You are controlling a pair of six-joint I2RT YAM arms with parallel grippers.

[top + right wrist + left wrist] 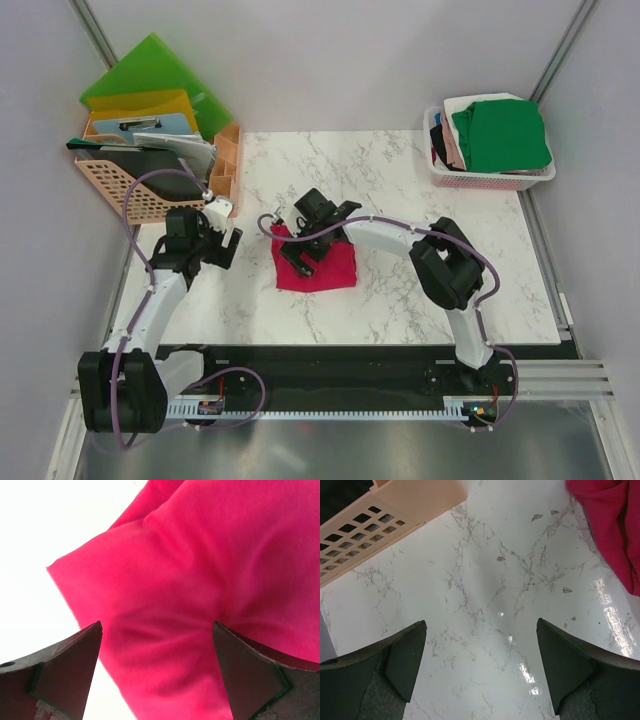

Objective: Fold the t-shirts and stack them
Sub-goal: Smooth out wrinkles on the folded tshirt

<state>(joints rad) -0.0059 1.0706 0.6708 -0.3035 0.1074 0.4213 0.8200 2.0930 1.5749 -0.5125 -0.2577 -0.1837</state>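
Now: right gripper point(156, 627) jaws wide, holding nothing, over crimson t-shirt point(318, 268) near table point(485, 580) centre. Left gripper point(481, 624) jaws wide, empty, at shirt's 9 o'clock. Other t-shirts point(500, 135) in basket point(490, 180), 2 o'clock.

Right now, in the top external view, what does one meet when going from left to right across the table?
peach mesh basket → left gripper → crimson t-shirt → pink basket
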